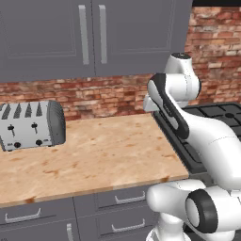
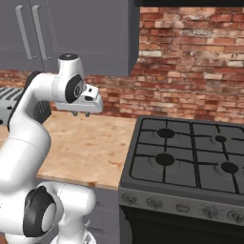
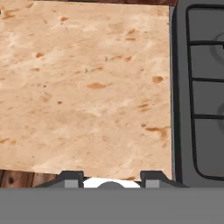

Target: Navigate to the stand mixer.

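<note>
The stand mixer is out of view. My gripper [image 2: 81,114] hangs above the wooden countertop [image 2: 86,143], pointing down, close to the stove's left edge. In the hand view the gripper [image 3: 111,177] has its two fingertips [image 3: 72,177] far apart, so it is open with nothing between them. Below it lies bare wood [image 3: 87,87].
A boxy silver slotted toaster [image 1: 30,124] stands at the back left of the countertop [image 1: 94,155]. A black gas stove [image 2: 190,157] sits to the right of the counter. Grey wall cabinets [image 1: 89,33] hang above, grey drawers [image 1: 117,197] below, with a brick wall [image 2: 190,62] behind.
</note>
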